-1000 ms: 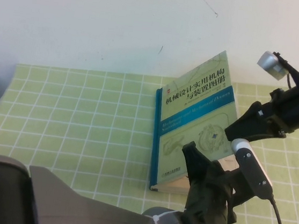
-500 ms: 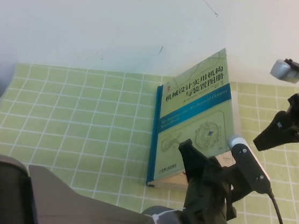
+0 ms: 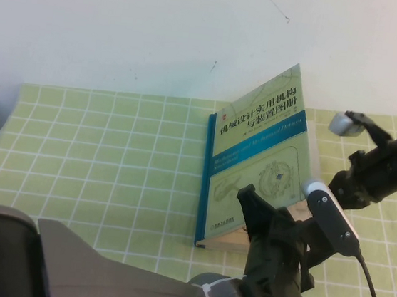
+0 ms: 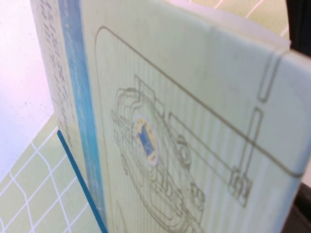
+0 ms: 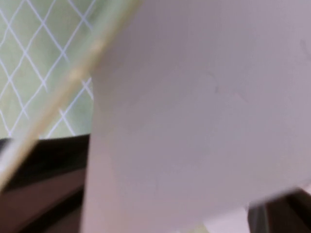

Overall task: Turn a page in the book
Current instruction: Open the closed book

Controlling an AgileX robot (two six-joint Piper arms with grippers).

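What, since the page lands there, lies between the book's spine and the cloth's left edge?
Only bare checked cloth left of the book, seen in the high view.

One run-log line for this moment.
book: on table, front page lifted | left claw: at book's near right corner, state unclear | right claw: shut at page's right edge

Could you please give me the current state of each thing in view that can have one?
book: lying on the checked mat, front leaf raised.
page: lifted, standing tilted up from the spine side.
left hand: at the book's near edge by the raised leaf; grip unclear.
right hand: shut, at the leaf's free edge; hold on it unclear.
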